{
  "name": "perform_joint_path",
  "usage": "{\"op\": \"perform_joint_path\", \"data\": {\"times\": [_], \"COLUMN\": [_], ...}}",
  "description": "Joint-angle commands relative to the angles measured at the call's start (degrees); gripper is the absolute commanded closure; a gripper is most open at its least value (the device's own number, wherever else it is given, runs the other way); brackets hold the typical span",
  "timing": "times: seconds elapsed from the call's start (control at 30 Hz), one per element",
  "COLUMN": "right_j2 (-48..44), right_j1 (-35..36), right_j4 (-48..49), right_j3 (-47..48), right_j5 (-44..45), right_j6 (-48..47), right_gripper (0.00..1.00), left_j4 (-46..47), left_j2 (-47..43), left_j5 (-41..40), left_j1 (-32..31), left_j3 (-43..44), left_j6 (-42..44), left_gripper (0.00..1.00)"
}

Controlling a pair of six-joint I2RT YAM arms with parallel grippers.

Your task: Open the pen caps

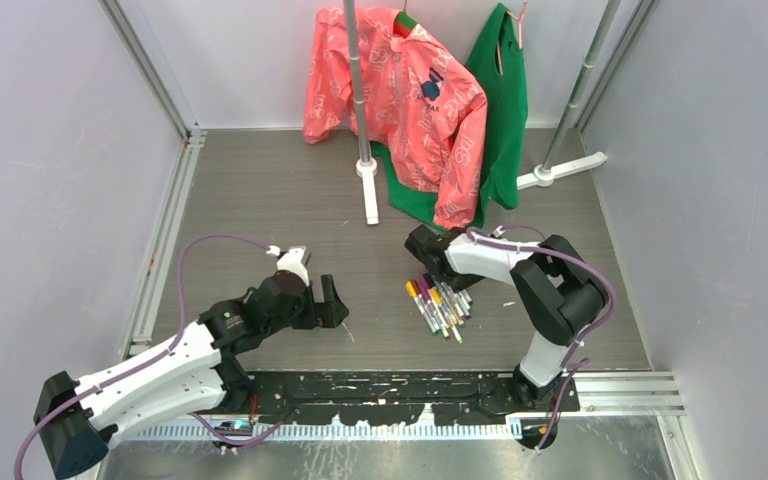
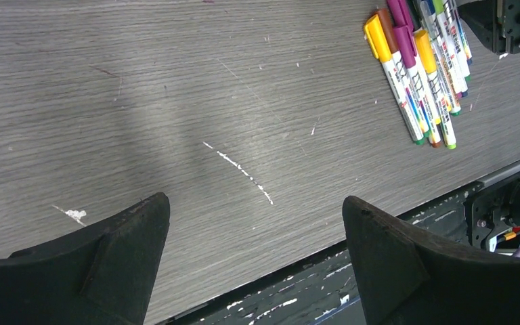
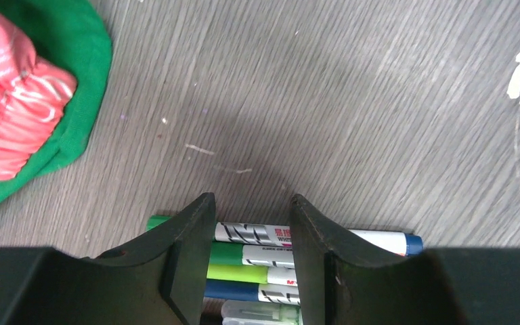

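Black mounting rail (image 1: 400, 395) along the near edge, and from it the white-and-black left arm (image 1: 160, 375) reaches out low over the grey wood-grain counter (image 1: 260, 200). Its jaws stand wide apart and hold nothing; the wrist view shows only bare, scuffed boards between them, with the pens off to the right.

Further out lies the bundle of slim white-barrelled marker pens (image 2: 416, 88), side by side and touching in a tight fan. Every one I can see has its cap on: a yellow plastic cap (image 2: 376, 37), a magenta one (image 2: 404, 44), an orange-yellow one (image 2: 424, 51).

Over the bundle's far end is the right arm (image 1: 550, 290). Its jaws are partly apart and clamp nothing; they straddle the pile from above, and a green cap (image 3: 225, 254) shows in the gap. Whether the black fingers (image 3: 189, 257) touch a barrel, I can't tell.

So this looks like the opening step: picking out a first pen, no cap off yet. The next move, I'd say, calls for closing on a single barrel, tricky with the pens so crowded. They also run across the gap, so the wrist may need turning. After lifting, the pen goes to the waiting left jaws for the pull.

At the back, a pink patterned jacket (image 1: 400, 100) and a green garment (image 1: 505, 110) hang from a grey rack (image 1: 360, 100).
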Motion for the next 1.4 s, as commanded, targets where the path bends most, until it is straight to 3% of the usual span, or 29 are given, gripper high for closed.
{"op": "perform_joint_path", "data": {"times": [0.0, 0.27, 0.43, 0.73, 0.93, 1.37], "right_j2": [6.5, 5.4, 3.2, 0.0, -1.2, -8.2], "right_j1": [3.5, 4.9, 4.7, 3.9, 3.7, 4.6], "right_j4": [3.0, 1.7, -1.8, -2.2, -2.8, -2.3], "right_j3": [-1.4, -1.1, -2.0, -7.1, -10.2, -17.6], "right_j5": [-14.4, -12.6, -10.4, -9.7, -9.7, -10.0], "right_j6": [7.2, 7.8, 7.0, 7.1, 6.1, 6.9], "right_gripper": [0.49, 0.49, 0.48, 0.48, 0.48, 0.5], "left_j4": [-0.5, 2.3, 8.4, 17.0, 18.2, 20.1], "left_j2": [-1.1, 1.0, 7.3, 23.9, 35.7, 50.6], "left_j5": [0.5, 2.1, 4.2, 8.0, 9.9, 11.7], "left_j1": [-0.2, -0.2, -0.2, -2.6, -5.5, -11.6], "left_j3": [-0.5, -2.0, -2.9, 2.2, 10.0, 21.3], "left_j6": [0.0, 0.3, 0.7, 3.4, 6.4, 8.4], "left_gripper": [0.03, 0.04, 0.06, 0.25, 0.44, 0.53]}}
